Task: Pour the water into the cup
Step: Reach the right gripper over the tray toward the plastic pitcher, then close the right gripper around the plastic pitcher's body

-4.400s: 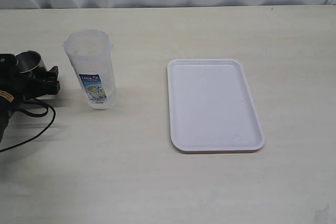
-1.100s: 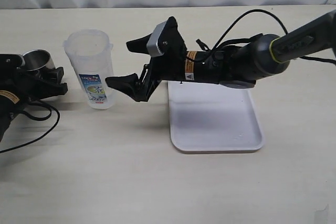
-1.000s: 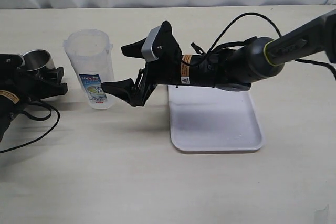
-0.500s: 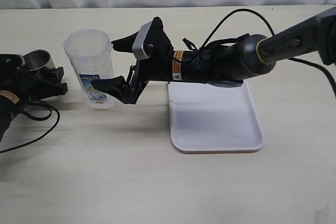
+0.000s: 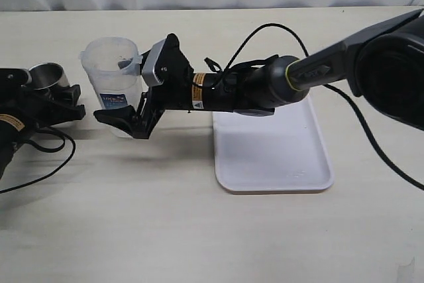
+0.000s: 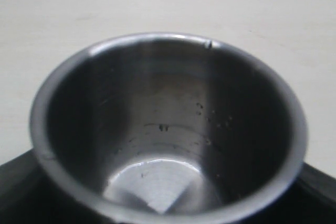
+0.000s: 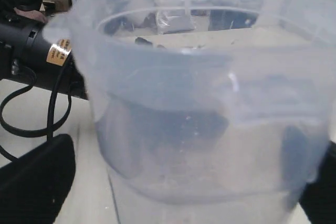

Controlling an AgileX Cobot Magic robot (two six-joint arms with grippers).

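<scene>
Right gripper point(image 5: 116, 92) is spread wide, with one finger on either side of the plastic pitcher point(image 5: 106, 57), can't tell if they're touching it. Left gripper point(image 5: 48, 95) is clamped on the steel cup point(image 5: 41, 75) over at the worktop's point(image 5: 165, 230) left edge, near the pitcher.

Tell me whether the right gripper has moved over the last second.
Yes. The right gripper has moved left, away from the white tray and up to the plastic pitcher, with its jaws now either side of it.
</scene>
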